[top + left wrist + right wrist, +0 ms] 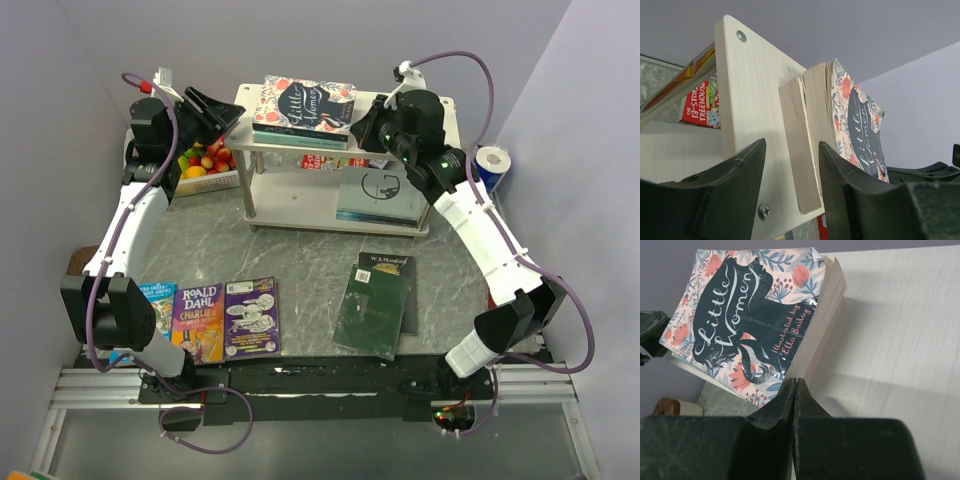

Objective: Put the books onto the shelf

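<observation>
The shelf [420,118], pale wood on slim legs, stands at the back centre. On its top board the floral "Little Women" book [305,103] lies over a teal book [300,135]. A pale book with a black circle [382,190] and a red-white book [702,105] lie on the lower tier. My right gripper [797,382] is shut and empty, its tips at the floral book's [750,315] right edge. My left gripper [791,150] is open at the top board's [745,100] left end, level with the stack. Blue [157,300], orange Roald Dahl [197,320], purple [250,315] and dark green [372,310] books lie on the table.
A white basket of fruit [207,168] stands left of the shelf, under my left arm. A blue-and-white roll [491,163] sits right of the shelf. A black book [398,268] lies partly under the dark green one.
</observation>
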